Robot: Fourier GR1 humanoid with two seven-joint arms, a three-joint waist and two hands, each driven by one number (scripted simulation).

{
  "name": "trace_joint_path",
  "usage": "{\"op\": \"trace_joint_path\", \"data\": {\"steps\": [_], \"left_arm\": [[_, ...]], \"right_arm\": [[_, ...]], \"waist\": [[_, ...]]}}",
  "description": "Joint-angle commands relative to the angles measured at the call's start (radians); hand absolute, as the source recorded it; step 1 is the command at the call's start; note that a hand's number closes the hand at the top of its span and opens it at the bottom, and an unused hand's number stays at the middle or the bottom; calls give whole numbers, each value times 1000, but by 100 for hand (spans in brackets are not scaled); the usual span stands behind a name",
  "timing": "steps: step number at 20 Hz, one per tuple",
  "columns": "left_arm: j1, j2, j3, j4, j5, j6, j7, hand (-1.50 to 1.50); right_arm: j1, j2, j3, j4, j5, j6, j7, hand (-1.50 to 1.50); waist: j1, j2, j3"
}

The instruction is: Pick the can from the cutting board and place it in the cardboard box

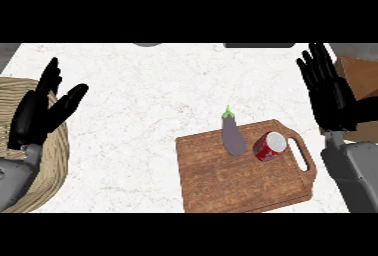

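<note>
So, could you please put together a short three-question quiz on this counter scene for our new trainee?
1. True or false: the red can lies on the wooden cutting board.
2. What lies just left of the can on the board? A) carrot B) eggplant C) banana
3. Fill in: the cardboard box shows at the view's ____ edge, partly behind the right hand.

Key
1. True.
2. B, the purple eggplant.
3. Right. The left hand shows open over the woven basket on the opposite side; neither hand holds anything.
</note>
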Motion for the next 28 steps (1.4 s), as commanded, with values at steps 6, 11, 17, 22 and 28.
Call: {"op": "trace_joint_path", "data": {"steps": [6,11,17,22,28], "left_arm": [[130,-23,-13,44,-42,-134,-108,0],[164,-76,-51,40,-23,-159,-142,0],[171,-95,-63,91,-48,-162,-193,0],[191,-108,-64,117,-62,-180,-243,0],[185,-118,-40,138,-91,-188,-250,0]], "right_arm": [[326,-145,-231,-29,18,240,-615,-150],[442,-41,-403,190,18,148,-894,-150],[598,-118,-349,206,318,129,-1237,-150],[778,-155,-388,88,432,71,-1168,-150],[976,-98,-325,-264,576,-6,-925,-150]], "waist": [[-69,-3,40],[-16,12,38],[5,9,30],[7,1,28],[16,1,27]]}}
